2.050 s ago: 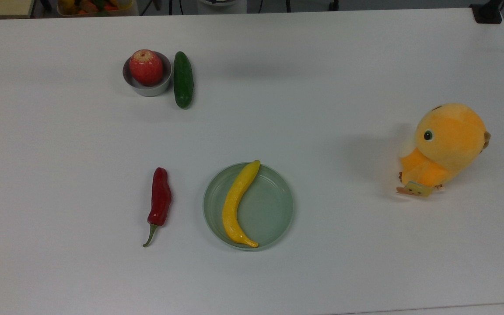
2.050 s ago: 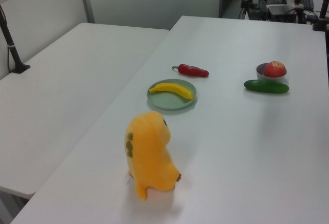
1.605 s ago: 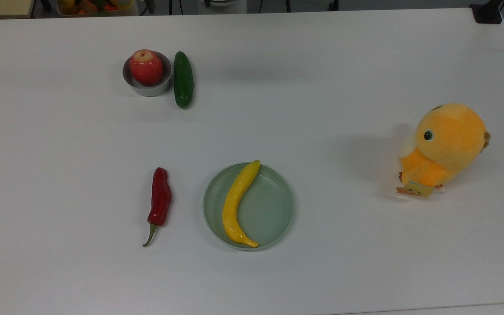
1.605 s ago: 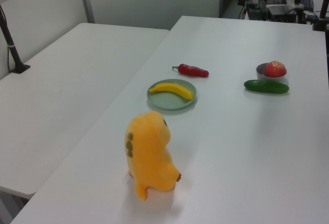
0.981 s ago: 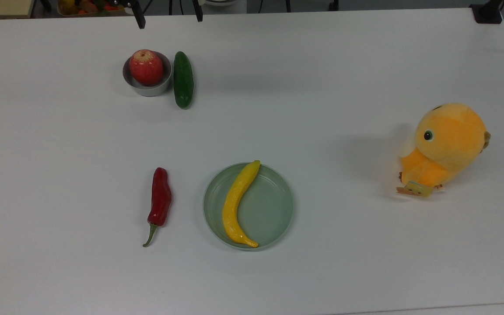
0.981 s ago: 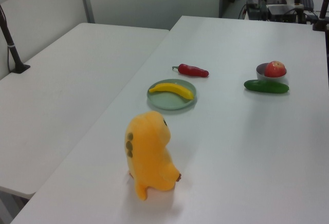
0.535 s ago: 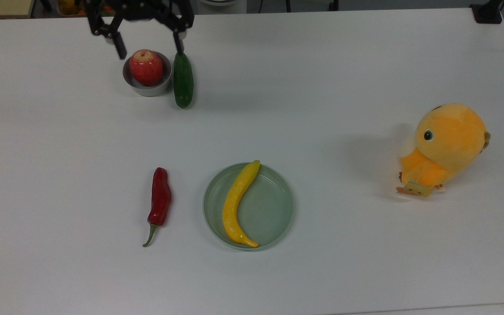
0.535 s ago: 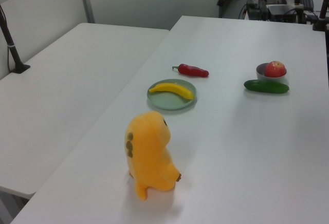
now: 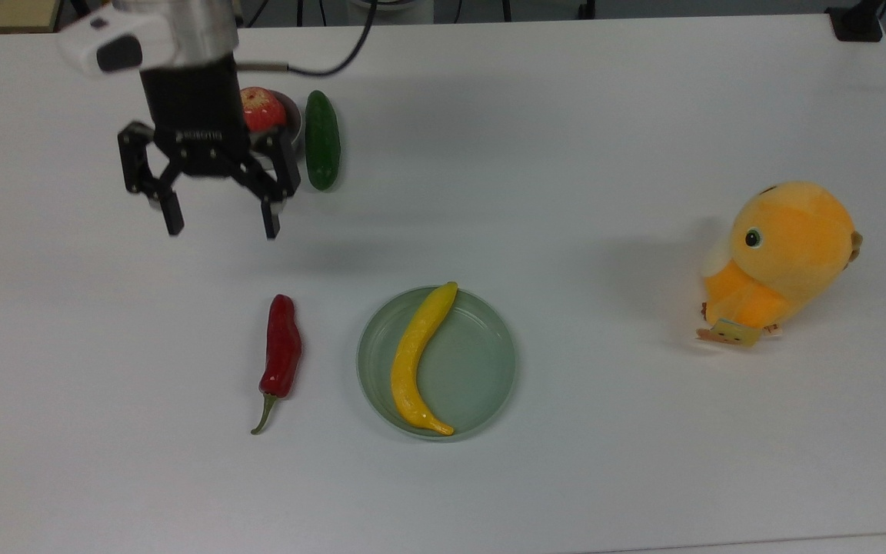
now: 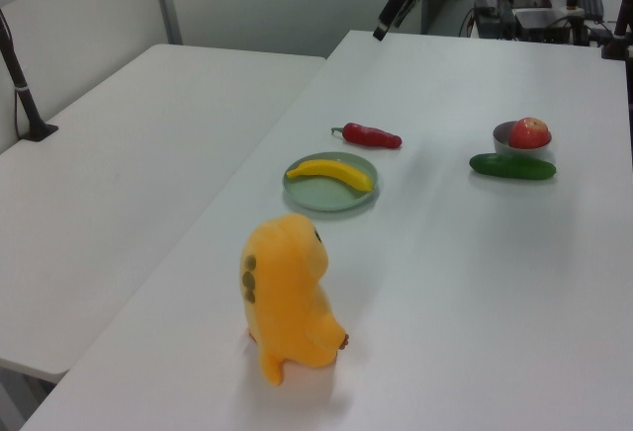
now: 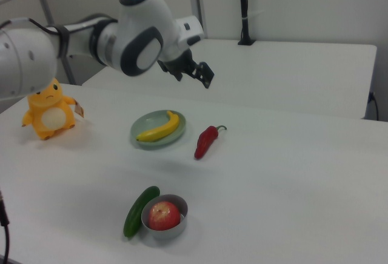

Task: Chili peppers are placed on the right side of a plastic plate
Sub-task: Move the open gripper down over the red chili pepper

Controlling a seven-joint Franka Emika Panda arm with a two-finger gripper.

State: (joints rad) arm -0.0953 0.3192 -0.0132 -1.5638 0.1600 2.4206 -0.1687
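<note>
We see the table (image 9: 566,115), then the arm's gripper (image 9: 220,223) hanging above it with jaws wide and empty. The plate (image 9: 474,369) holds a banana (image 9: 414,362). The chili (image 9: 282,354) lies on the table just beside the plate, on the top view's left.

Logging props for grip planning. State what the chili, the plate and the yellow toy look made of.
Chili peppers: probably moulded plastic or rubber; glossy dark-red skin with bright highlights, thin green stem.
Plastic plate: looks like smooth plastic; even pale grey-green, semi-matte, raised rim.
Yellow toy: plush fabric; fuzzy orange-yellow surface, soft rounded form, tag at its base.
</note>
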